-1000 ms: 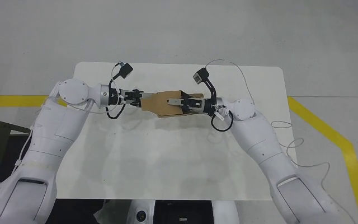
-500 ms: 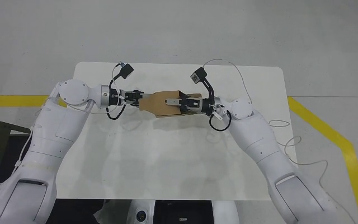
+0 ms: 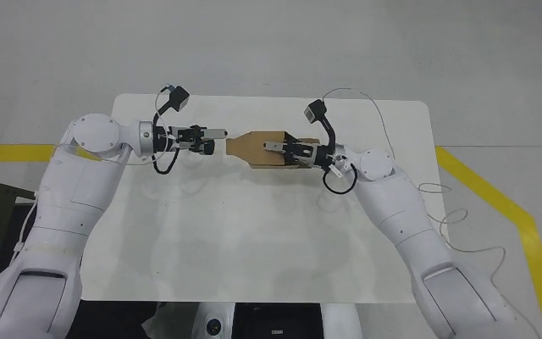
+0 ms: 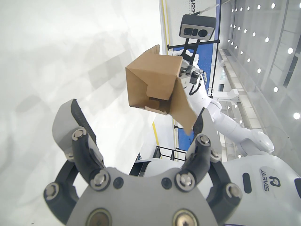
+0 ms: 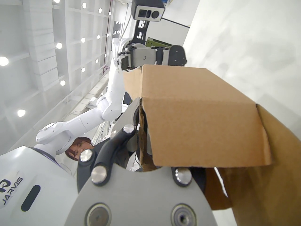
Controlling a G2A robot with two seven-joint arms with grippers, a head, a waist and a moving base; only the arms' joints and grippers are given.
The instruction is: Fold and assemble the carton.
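A brown cardboard carton (image 3: 258, 147), partly folded into a box, hangs well above the white table (image 3: 254, 246) near its far middle. My right gripper (image 3: 273, 147) is shut on the carton's wall. In the right wrist view one finger (image 5: 128, 116) lies outside the carton (image 5: 200, 123), while the other is hidden by the cardboard. My left gripper (image 3: 218, 133) stands open a short way off the carton's tapered end. In the left wrist view its fingers (image 4: 76, 116) are spread wide and the carton (image 4: 152, 81) floats ahead of them, with a loose flap (image 4: 183, 111) hanging toward one finger.
The table's front half is bare white surface. A thin cable (image 3: 373, 110) loops over the far right part of the table near the right arm. Yellow floor tape (image 3: 30, 152) runs beside the table on both sides.
My left gripper has stayed open and hardly moved, and the carton's end is now clear of it. The right gripper has carried the carton slightly to the right.
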